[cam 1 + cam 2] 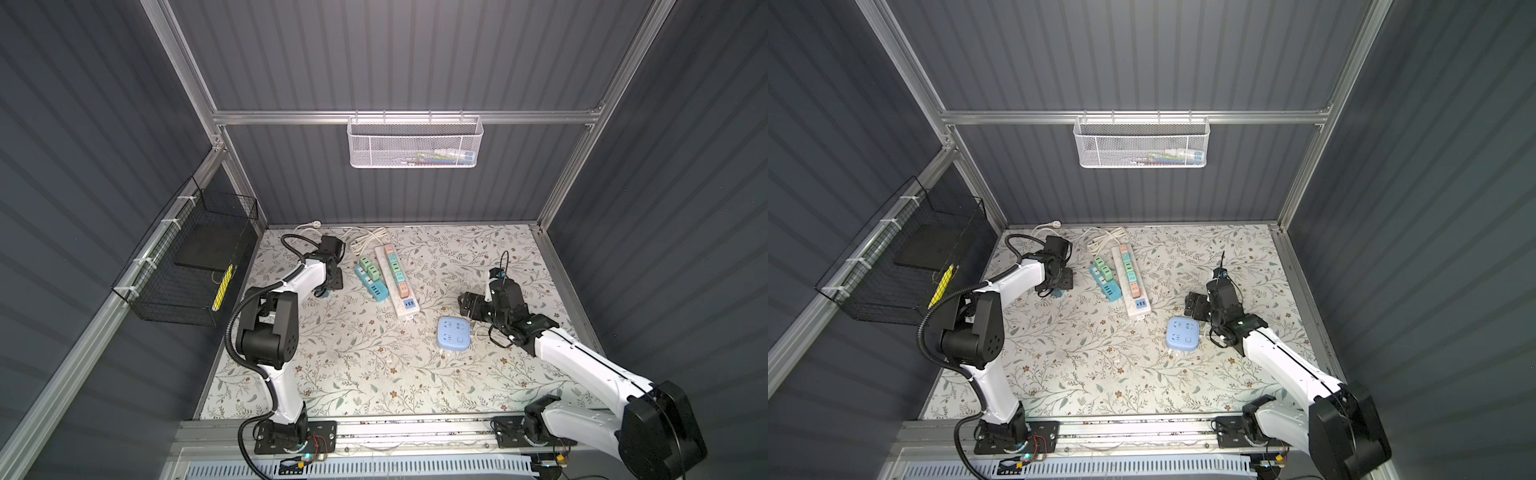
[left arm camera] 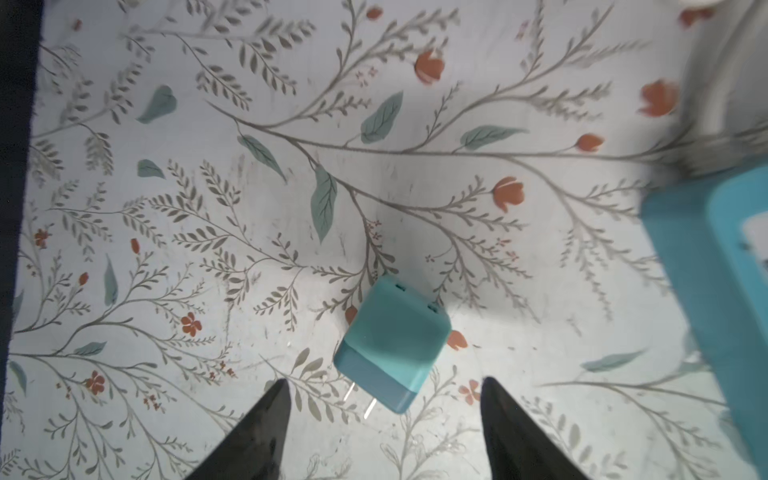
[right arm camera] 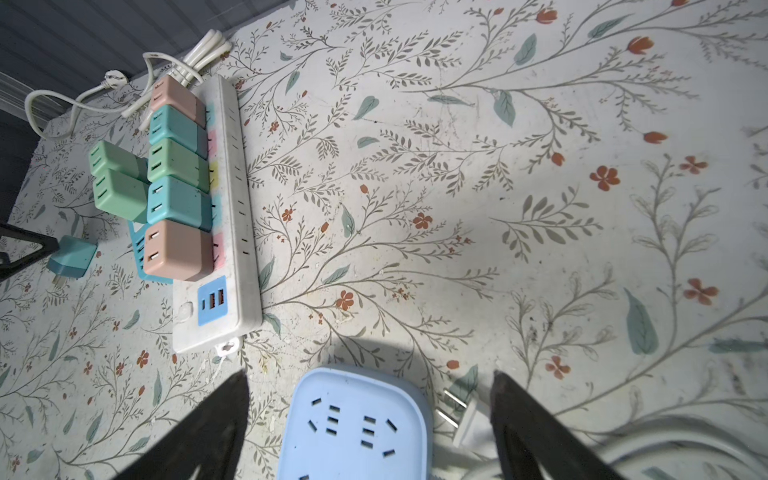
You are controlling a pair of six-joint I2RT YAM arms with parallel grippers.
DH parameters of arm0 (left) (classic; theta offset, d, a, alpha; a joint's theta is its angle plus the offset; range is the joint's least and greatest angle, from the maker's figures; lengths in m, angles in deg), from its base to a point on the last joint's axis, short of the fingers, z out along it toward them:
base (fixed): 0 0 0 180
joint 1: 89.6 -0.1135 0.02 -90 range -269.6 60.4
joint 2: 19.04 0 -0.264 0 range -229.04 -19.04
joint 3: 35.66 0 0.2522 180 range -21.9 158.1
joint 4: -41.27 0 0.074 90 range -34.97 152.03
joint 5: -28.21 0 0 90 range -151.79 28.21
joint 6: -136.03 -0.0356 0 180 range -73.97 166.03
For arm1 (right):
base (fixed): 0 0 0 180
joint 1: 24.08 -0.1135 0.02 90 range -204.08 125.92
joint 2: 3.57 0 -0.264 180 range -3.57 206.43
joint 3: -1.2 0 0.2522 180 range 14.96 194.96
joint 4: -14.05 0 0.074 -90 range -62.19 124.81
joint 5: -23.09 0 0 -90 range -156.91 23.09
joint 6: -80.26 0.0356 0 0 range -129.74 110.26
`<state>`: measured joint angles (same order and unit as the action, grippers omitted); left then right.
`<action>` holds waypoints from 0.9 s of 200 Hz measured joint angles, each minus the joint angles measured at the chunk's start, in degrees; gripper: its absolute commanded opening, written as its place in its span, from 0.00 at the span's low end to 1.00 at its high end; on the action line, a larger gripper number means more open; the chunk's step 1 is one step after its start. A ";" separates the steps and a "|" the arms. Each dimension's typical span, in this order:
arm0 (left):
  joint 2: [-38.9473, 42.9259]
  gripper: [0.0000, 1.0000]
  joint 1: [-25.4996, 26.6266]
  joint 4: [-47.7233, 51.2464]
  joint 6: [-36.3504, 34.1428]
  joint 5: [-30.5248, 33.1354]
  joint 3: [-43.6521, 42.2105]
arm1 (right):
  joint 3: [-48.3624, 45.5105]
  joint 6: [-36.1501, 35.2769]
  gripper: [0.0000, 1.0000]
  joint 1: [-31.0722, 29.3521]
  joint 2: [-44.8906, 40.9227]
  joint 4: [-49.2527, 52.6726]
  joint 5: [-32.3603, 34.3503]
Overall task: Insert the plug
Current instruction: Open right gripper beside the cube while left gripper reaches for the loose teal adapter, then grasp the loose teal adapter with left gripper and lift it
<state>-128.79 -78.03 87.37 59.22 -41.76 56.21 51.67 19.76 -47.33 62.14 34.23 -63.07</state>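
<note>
A teal cube plug [image 2: 392, 343] lies on the flowered table, its two metal prongs pointing toward my left gripper [image 2: 384, 380]. That gripper is open, its black fingertips either side of the prong end and not touching it. In both top views the left gripper [image 1: 328, 286] [image 1: 1054, 286] hangs over the plug [image 1: 326, 294], left of the power strips. My right gripper [image 3: 369, 372] is open above a light blue square socket [image 3: 357, 424] [image 1: 454, 333]. A white two-prong plug [image 3: 465, 419] lies beside that socket.
A long white power strip [image 1: 399, 282] [image 3: 232, 208] holds several pastel cube plugs. A shorter blue strip [image 1: 371, 284] [image 2: 715, 291] with two green plugs lies beside it. White cable [image 1: 365, 239] coils at the back. A black wire basket [image 1: 187, 270] hangs left, a white mesh basket [image 1: 415, 141] behind.
</note>
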 measured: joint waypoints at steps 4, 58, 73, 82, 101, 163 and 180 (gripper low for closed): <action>-0.74 0.67 -0.35 0.02 -0.44 -0.33 0.20 | 0.00 0.00 0.90 0.00 0.00 -0.11 0.02; -5.14 0.60 -2.69 1.05 -4.31 -4.83 2.58 | -0.07 0.00 0.90 0.00 0.00 -1.09 0.04; -5.14 0.57 -2.67 0.98 -4.90 -6.34 2.58 | -0.11 0.00 0.90 0.00 0.00 -1.14 0.04; -5.14 0.53 -2.67 0.90 -5.07 -7.10 2.58 | -0.20 0.00 0.90 0.00 0.00 -1.31 0.04; -5.14 0.49 -2.67 0.85 -5.31 -8.17 2.58 | -0.37 0.00 0.90 0.00 0.00 -1.36 0.04; -5.20 0.54 -2.67 -0.13 -5.11 -8.76 1.64 | -0.44 0.00 0.90 0.00 -0.11 -1.38 0.02; -5.49 0.38 -2.67 -0.44 -5.42 -9.11 1.66 | -0.63 0.00 0.90 0.00 -0.42 -1.38 0.04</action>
<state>-134.28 -80.69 86.93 53.80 -50.88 57.87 51.04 19.76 -47.33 61.73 32.85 -63.03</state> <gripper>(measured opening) 0.475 0.898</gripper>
